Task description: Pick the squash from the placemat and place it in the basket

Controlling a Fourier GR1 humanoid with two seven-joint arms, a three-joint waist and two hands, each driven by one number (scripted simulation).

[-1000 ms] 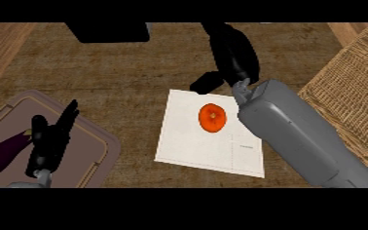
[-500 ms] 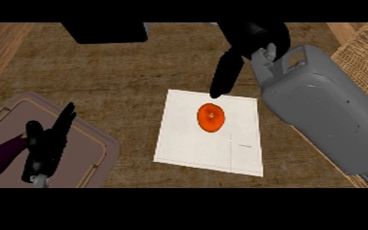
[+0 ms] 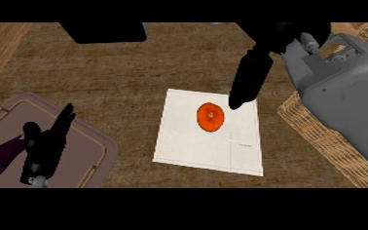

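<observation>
An orange squash [image 3: 210, 117] lies on the white placemat [image 3: 194, 146] near the middle of the counter. My right hand [image 3: 251, 75] hangs above the mat's far right part, its straight fingers pointing down at the squash, the fingertips just right of it and apart from it; the hand is open. The wicker basket [image 3: 323, 131] stands at the right edge, partly hidden by my grey right forearm [image 3: 338, 92]. My left hand [image 3: 46, 146] rests open at the lower left, fingers up, holding nothing.
A brown tray [image 3: 79, 141] lies under the left hand at the lower left. A dark box [image 3: 104, 31] stands at the far edge. The wooden counter [image 3: 129, 83] spreads between them.
My right hand has swung rightward from above the mat's far edge to its far right side, fingers now pointing down at the squash. The squash and left hand have not moved.
</observation>
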